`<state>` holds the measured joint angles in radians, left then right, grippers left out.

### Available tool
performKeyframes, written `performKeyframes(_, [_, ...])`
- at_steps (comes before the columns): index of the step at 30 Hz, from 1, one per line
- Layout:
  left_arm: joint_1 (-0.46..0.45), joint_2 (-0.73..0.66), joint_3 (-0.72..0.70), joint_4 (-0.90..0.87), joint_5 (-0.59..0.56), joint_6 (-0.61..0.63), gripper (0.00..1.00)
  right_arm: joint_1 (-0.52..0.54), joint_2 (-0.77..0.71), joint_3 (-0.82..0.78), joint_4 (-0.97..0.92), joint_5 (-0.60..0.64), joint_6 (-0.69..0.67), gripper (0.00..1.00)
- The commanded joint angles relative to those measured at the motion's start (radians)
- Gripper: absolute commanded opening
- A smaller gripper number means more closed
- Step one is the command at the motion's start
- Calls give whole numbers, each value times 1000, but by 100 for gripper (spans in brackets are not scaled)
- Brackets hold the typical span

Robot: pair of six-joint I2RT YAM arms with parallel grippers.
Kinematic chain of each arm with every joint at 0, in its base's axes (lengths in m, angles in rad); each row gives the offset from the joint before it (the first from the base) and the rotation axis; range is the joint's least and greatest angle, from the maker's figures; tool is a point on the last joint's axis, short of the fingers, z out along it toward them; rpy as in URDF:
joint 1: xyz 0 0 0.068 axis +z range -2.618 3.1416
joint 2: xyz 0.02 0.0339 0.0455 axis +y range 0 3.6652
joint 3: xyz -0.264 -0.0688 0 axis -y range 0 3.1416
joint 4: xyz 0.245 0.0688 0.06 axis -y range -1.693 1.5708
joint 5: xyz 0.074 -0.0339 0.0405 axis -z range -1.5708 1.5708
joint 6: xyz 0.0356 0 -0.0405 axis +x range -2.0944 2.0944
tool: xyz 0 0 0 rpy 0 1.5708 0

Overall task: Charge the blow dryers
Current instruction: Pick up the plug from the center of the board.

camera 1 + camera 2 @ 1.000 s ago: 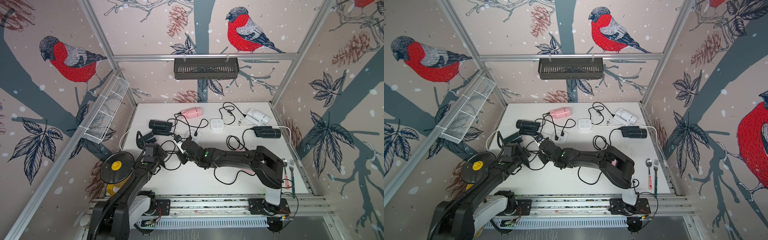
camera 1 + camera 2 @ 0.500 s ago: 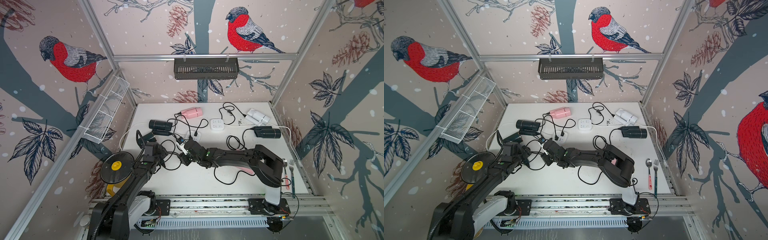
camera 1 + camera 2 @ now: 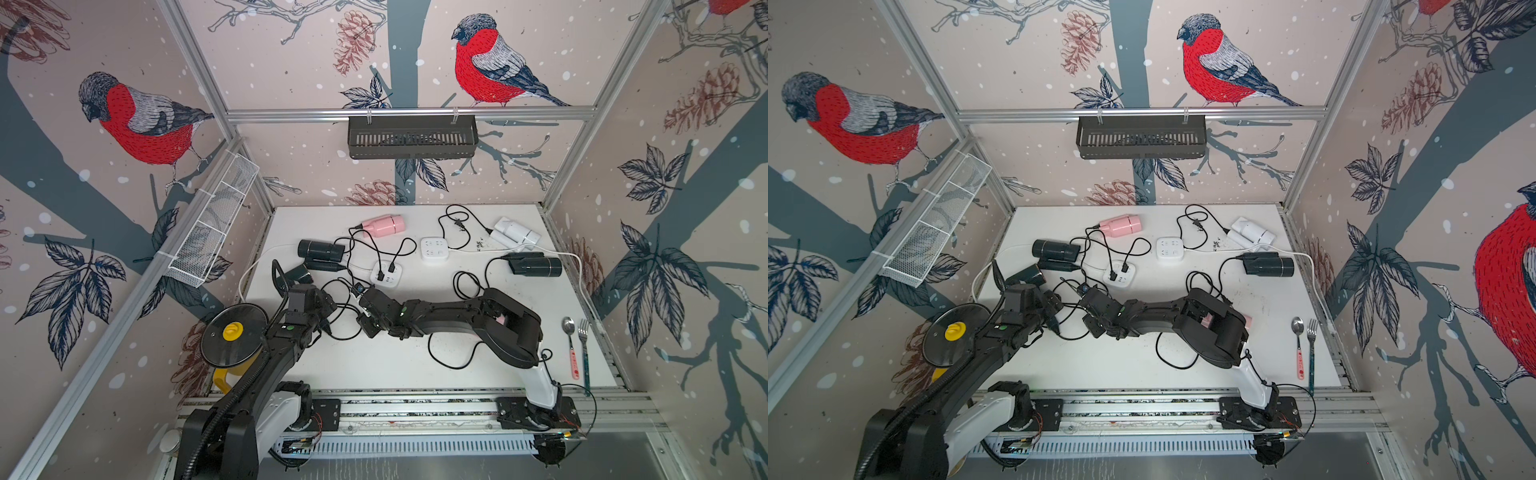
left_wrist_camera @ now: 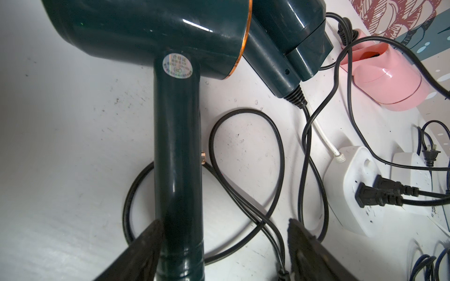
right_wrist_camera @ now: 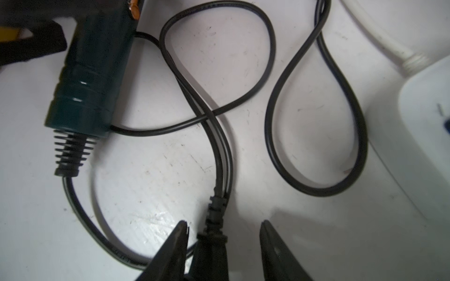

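A dark green blow dryer (image 4: 177, 146) lies at the table's left with its handle between the wide jaws of my left gripper (image 4: 225, 245). The handle rests against one finger (image 4: 146, 245) and is well clear of the other; the gripper is open (image 3: 326, 316). Its black plug (image 5: 211, 248) sits between the parted jaws of my right gripper (image 5: 224, 233), close to one finger and clear of the other. Further blow dryers lie behind: black (image 3: 321, 249), pink (image 3: 384, 225), white (image 3: 515, 232), black (image 3: 536, 266). A white power strip (image 3: 386, 274) holds two plugs.
A second white power strip (image 3: 434, 248) lies mid-back. Loose black cords loop around both grippers. A spoon (image 3: 570, 345) and fork (image 3: 585, 349) lie at the right edge. A pot lid with yellow knob (image 3: 235, 334) sits beside the left arm. A wire basket (image 3: 212, 232) hangs on the left wall.
The right gripper's jaws have spread apart around the plug, and it has come down toward the table. The left arm has stayed put.
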<state>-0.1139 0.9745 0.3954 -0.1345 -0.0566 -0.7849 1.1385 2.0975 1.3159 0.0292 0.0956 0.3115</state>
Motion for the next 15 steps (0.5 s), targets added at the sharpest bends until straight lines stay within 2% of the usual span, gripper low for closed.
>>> performKeyframes(1, [2, 0, 8, 24, -15, 2, 80, 4, 9, 3, -17, 23, 1, 49])
performKeyframes(5, [2, -3, 11, 23, -14, 3, 80, 8, 12, -7, -7, 20, 4, 44])
performKeyframes(9, [1, 0, 13, 30, -2, 8, 80, 13, -17, -28, 6, 44, 8, 30])
performKeyframes(12, [2, -1, 17, 33, 17, 19, 80, 14, -85, -66, 12, 72, 8, 21])
performKeyframes(15, [1, -3, 18, 39, 25, 23, 80, 13, -183, -122, 1, 115, -1, 18])
